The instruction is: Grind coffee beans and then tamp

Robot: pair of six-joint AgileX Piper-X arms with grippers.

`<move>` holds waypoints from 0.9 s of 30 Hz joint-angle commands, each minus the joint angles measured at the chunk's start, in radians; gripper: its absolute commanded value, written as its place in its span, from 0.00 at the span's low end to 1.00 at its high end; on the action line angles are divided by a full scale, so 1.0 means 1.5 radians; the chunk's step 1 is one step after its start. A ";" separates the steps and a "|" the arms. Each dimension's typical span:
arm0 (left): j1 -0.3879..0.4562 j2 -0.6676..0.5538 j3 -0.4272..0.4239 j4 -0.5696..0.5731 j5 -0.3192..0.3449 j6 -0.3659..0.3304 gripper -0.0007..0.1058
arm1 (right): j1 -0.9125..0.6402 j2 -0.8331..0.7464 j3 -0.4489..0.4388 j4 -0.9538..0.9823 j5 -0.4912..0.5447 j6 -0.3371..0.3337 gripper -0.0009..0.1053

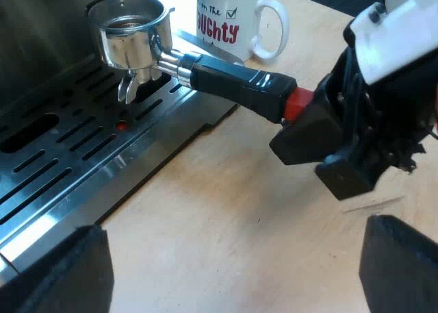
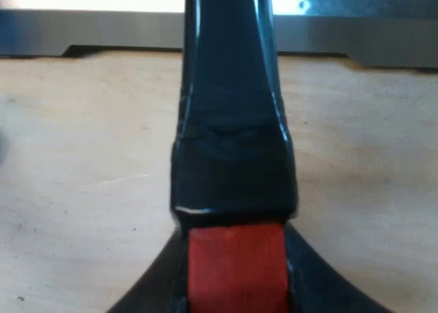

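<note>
The metal holder (image 1: 130,32) hangs over the machine's drip tray (image 1: 61,155), its basket facing up and dark inside. Its dark handle (image 1: 236,87) reaches out over the wooden table and ends in red (image 1: 298,102). My right gripper (image 1: 321,138) is at that red end. In the right wrist view the handle (image 2: 233,121) runs away toward the machine, and my right gripper (image 2: 236,279) is shut on the red end (image 2: 236,258), one finger pressed to each side. My left gripper (image 1: 233,272) is open above bare table, short of the handle, with nothing between its fingers.
A white mug (image 1: 233,18) with red and black lettering stands on the table beyond the holder, close to the tray's corner. The slotted steel tray has a small red dot (image 1: 121,125) under the holder's spouts. The machine's steel base edge (image 2: 356,42) lies past the handle.
</note>
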 commanded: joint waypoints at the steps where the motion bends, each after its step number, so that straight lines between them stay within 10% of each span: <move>1: -0.003 -0.001 -0.001 -0.009 0.009 0.002 0.75 | 0.011 -0.022 -0.008 -0.002 0.044 0.000 0.01; 17: -0.003 -0.001 -0.001 -0.008 0.009 0.002 0.75 | 0.077 -0.154 0.080 0.010 0.052 -0.051 0.01; 27: -0.003 -0.001 -0.001 0.008 0.006 -0.001 0.75 | 0.103 -0.217 0.118 -0.030 -0.009 -0.196 0.01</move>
